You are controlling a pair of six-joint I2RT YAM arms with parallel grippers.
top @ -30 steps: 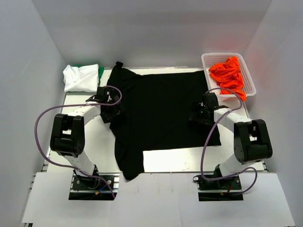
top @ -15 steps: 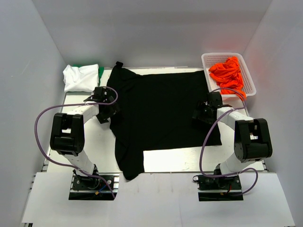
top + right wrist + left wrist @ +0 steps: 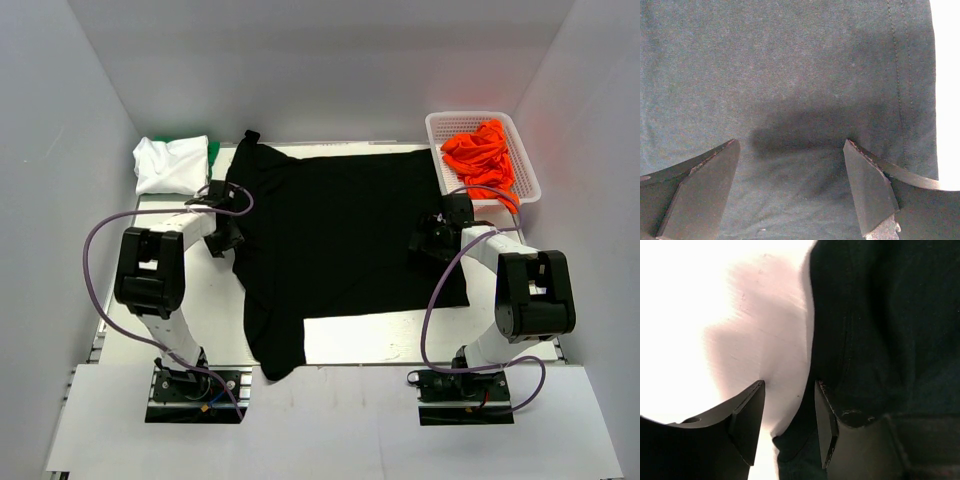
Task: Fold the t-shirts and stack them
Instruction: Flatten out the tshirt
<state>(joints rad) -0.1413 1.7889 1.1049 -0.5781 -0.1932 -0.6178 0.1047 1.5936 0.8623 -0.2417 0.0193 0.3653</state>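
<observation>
Black shirt (image 3: 340,230) lies spread on the surface, left of the basket (image 3: 470,117). My left jaws (image 3: 789,405), half-wide, straddle its hem farthest from basket. My right jaws (image 3: 791,150), wide, hover over the basket-side hem, likely for an even fold.

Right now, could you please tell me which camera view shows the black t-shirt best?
The top external view: the whole black t-shirt lies spread out there. The left wrist view shows only its edge against the table; the right wrist view shows just a close patch of fabric with a stitched hem.
</observation>
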